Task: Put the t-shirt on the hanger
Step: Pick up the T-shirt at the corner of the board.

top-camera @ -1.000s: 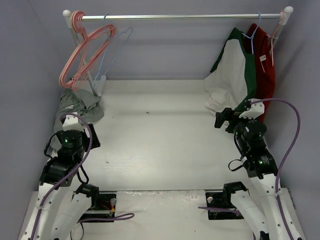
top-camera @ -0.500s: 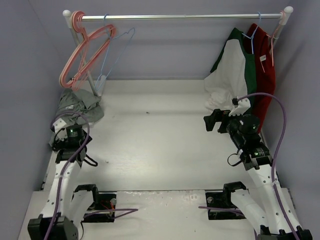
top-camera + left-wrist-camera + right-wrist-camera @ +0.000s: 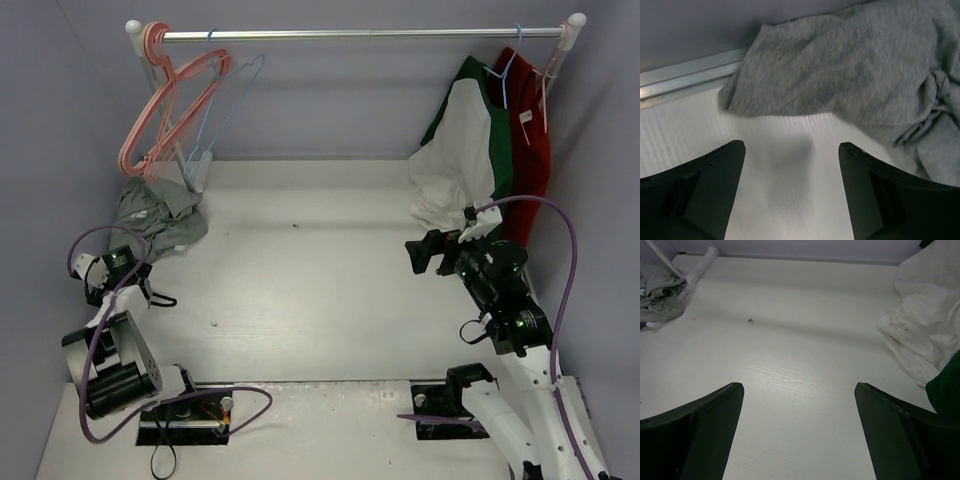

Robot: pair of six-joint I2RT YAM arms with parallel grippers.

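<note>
Heather-grey t-shirt (image 3: 160,212) lies crumpled in a heap at the far-left corner of the white bench (image 3: 320,290), against the foot of the clothes rack. Nothing of the job looks done. The light-blue wire hanger (image 3: 234,103) hangs bare from the rail (image 3: 360,34) above the heap, beside pink hangers (image 3: 165,110), and the shirt has yet to be lifted, opened and threaded on.

Bunched as it is, neck and hem cannot be told apart. The heap's longer run seems to follow the bench's left edge, far to near.

Left pincer (image 3: 790,150) hovers just short of the cloth, jaws wide, holding nothing. Right pincer (image 3: 797,390) is also wide and empty, over bare bench near the right edge.
</note>
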